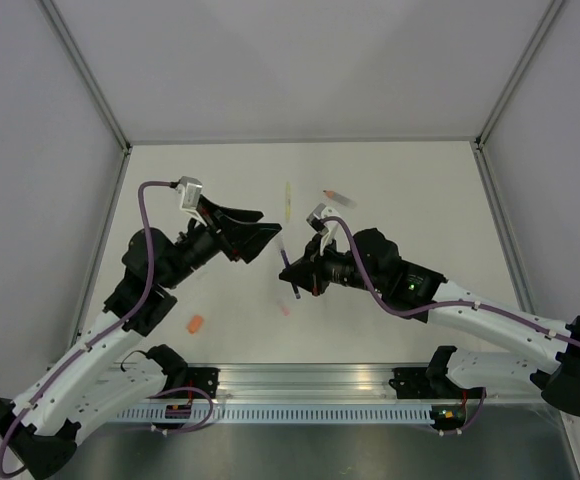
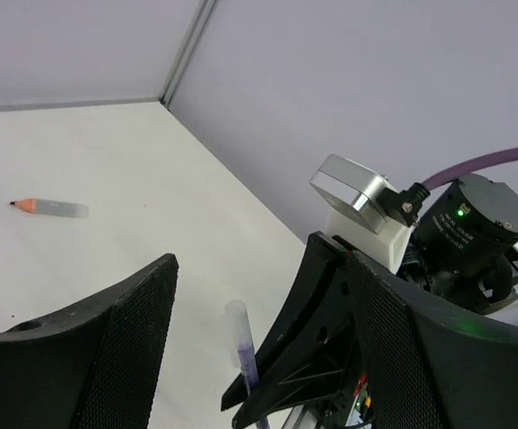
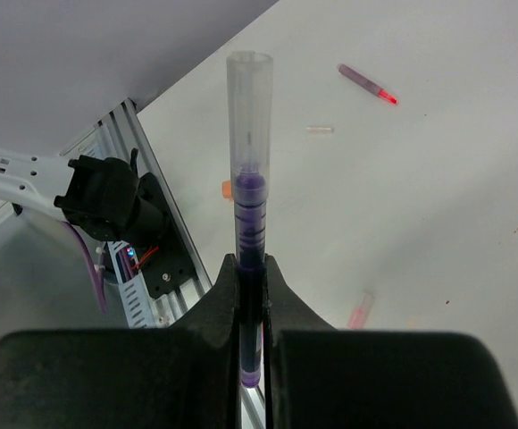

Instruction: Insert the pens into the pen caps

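Observation:
My right gripper [image 3: 249,264] is shut on a dark purple pen [image 3: 249,214], held near its lower end and above the table. A clear tube covers the pen's upper end. From above, this pen [image 1: 290,272] sits in the right gripper [image 1: 297,278] at mid-table. My left gripper [image 1: 258,236] is open just left of it. In the left wrist view the pen [image 2: 243,350] rises between the spread fingers [image 2: 143,313] of the left gripper [image 2: 241,268], touching neither. An orange cap [image 1: 196,324] and a short pink piece [image 1: 284,308] lie on the table.
A yellow pen [image 1: 287,200] and a grey pen with an orange tip [image 1: 338,195] lie behind the grippers. The right wrist view shows a dull purple pen with a red tip [image 3: 366,82] and a small pale tube [image 3: 320,130]. The metal rail [image 1: 310,385] runs along the near edge.

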`<action>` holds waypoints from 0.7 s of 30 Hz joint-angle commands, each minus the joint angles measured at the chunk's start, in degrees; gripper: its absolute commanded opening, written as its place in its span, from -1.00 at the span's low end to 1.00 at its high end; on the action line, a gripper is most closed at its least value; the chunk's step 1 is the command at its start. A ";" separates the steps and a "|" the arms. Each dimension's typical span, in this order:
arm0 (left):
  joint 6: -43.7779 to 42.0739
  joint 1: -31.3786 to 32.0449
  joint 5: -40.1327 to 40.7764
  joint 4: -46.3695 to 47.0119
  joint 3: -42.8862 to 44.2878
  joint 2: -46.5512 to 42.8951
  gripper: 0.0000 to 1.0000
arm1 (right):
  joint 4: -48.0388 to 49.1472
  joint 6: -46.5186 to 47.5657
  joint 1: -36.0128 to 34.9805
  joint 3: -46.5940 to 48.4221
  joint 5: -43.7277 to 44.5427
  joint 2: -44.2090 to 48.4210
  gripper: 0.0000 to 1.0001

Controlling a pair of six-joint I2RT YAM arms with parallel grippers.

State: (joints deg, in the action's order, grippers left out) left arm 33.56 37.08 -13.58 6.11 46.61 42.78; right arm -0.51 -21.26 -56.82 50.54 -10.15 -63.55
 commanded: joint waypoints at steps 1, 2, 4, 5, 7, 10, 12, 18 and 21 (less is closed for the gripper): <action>2.65 0.10 1.55 -0.40 1.82 2.04 0.58 | 1.56 -0.36 -0.14 -0.45 -2.33 1.41 -1.00; 2.74 0.01 1.02 -0.22 1.56 2.30 0.56 | 1.74 -0.37 -0.14 -0.45 -2.33 1.41 -1.00; 2.74 0.10 0.40 0.74 0.51 2.74 0.51 | 2.27 -0.54 -0.14 -0.53 -2.42 1.32 -1.00; 2.65 0.01 -0.38 1.36 0.06 2.74 0.50 | 2.53 -0.72 -0.14 -0.62 -2.42 1.24 -1.00; 2.56 0.10 -0.39 1.54 -1.34 2.57 0.50 | 3.15 -0.98 -0.14 -0.53 -2.50 0.97 -1.00; 2.04 0.10 -0.48 1.98 -2.75 2.13 0.50 | 3.59 -1.33 -0.14 -0.53 -2.50 0.62 -1.00; 1.86 0.01 -0.74 2.06 -3.19 1.95 0.49 | 4.11 -1.59 -0.14 -0.62 -2.33 0.53 -1.00; 2.65 0.10 -1.88 3.03 -4.68 1.86 0.35 | 4.82 -2.30 -0.14 -0.27 -1.71 -0.26 -1.00; 3.09 0.01 -2.94 3.91 -5.47 1.95 0.15 | 5.26 -2.56 -0.14 -0.01 -1.98 -0.96 -1.00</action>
State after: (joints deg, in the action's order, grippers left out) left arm 34.92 37.08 -14.28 6.83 41.78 45.34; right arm 1.72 -22.87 -56.84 49.95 -11.79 -63.88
